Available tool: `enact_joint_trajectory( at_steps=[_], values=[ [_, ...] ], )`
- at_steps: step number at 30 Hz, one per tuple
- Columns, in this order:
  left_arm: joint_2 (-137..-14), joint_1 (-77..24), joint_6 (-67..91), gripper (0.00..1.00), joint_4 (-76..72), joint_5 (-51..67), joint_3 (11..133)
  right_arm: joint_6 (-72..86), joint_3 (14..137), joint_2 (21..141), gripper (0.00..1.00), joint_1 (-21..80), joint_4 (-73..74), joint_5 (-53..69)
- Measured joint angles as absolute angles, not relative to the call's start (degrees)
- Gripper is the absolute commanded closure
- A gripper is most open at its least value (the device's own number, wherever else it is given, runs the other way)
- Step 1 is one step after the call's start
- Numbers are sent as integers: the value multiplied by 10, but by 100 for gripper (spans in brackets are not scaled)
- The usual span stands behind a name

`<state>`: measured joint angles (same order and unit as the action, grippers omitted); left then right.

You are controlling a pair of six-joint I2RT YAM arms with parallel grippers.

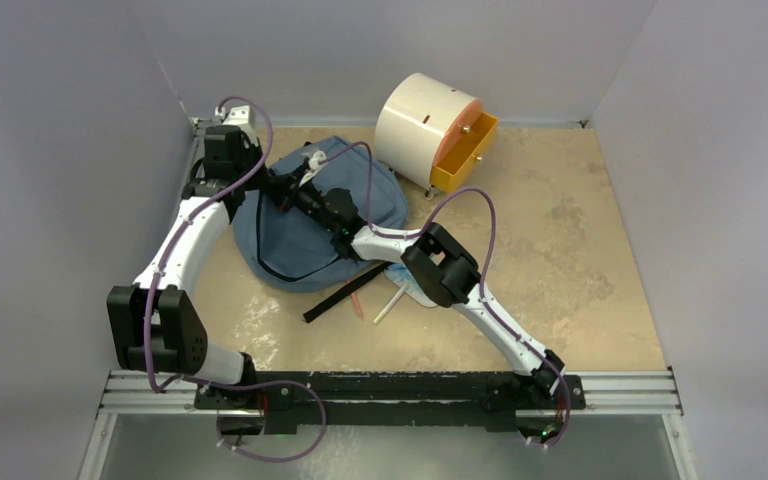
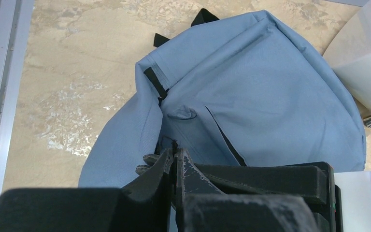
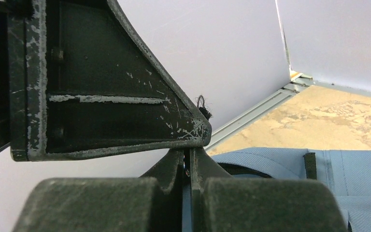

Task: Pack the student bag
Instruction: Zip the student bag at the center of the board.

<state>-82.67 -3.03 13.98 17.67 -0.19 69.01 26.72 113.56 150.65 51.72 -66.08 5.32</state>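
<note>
The slate-blue student bag (image 1: pixel 380 195) lies on the table's left half, its black zipper line facing the arms. My left gripper (image 1: pixel 290 188) is over the bag's middle, shut clear of the bag (image 2: pixel 270 96). A frayed black cord sticks out of the left gripper's (image 2: pixel 176 151) tips. My right gripper (image 1: pixel 307 201) meets it from the right, shut on the thin black cord above the bag (image 3: pixel 280 164). In the right wrist view, the left gripper's black finger (image 3: pixel 125 111) crosses just above my right gripper (image 3: pixel 188 157).
A cream cylindrical cabinet (image 1: pixel 420 120) with its orange drawer (image 1: pixel 465 155) pulled out stands behind the bag. A black strap (image 1: pixel 345 295), a red pencil (image 1: pixel 358 302) and a white pen (image 1: pixel 388 305) lie near the right arm's elbow. Walls close the left, back and right.
</note>
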Motion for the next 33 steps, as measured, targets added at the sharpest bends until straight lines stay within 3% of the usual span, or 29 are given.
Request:
enact_joint_trajectory(
  at_steps=[2, 6, 8, 18, 24, 33],
  values=[
    [-827, -30, 140, 93, 176, -2, 690, 268, 1136, 1506, 100, 517, -661, 53],
    [-827, -30, 144, 55, 188, -1, 702, 268, 1135, 1506, 100, 517, -662, 52],
    [-825, -31, 156, 44, 195, -5, 713, 268, 1132, 1506, 100, 517, -662, 51],
    [-746, -31, 218, 43, 274, -82, 717, 268, 1121, 1506, 100, 517, -656, 49],
    [-683, -31, 220, 46, 311, -94, 644, 272, 1128, 1506, 100, 517, -625, 50],
    [-699, -31, 213, 48, 331, -93, 598, 295, 1148, 1506, 100, 517, -589, 52]
  ],
)
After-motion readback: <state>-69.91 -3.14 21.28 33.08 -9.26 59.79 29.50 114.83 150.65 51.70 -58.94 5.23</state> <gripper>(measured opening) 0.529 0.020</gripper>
